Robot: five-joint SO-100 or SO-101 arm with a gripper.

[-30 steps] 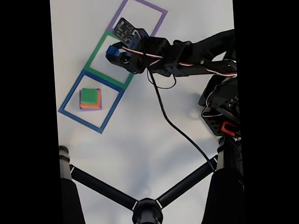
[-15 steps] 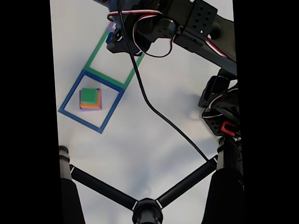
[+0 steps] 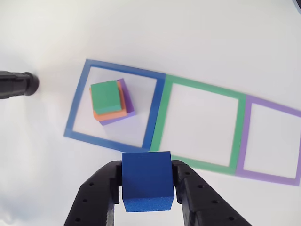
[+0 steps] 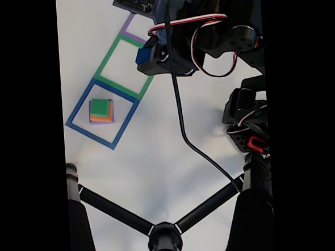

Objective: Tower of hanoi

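A stack of foam blocks rests inside the blue tape square: green block [image 3: 104, 94] [image 4: 100, 107] on top, orange block [image 3: 109, 114] under it, purple block [image 3: 126, 104] at the bottom. The small blue block [image 3: 146, 181] [image 4: 143, 54] hangs in the air, pinched between the black fingers [image 3: 190, 188] of my gripper [image 3: 146, 186] [image 4: 146, 55], which is shut on it. In the fixed view the gripper hovers over the right edge of the green tape square.
Three tape outlines lie in a row on the white table: blue square [image 3: 74, 107], green square [image 3: 157, 115], purple square [image 3: 242, 136]. A black camera stand [image 4: 157, 231] spreads across the lower fixed view. The arm's base [image 4: 250, 126] and a black cable [image 4: 184, 124] sit at the right.
The arm has swung with the blue block, first up toward the purple square, now back to the right side of the green square. The stack has not moved.
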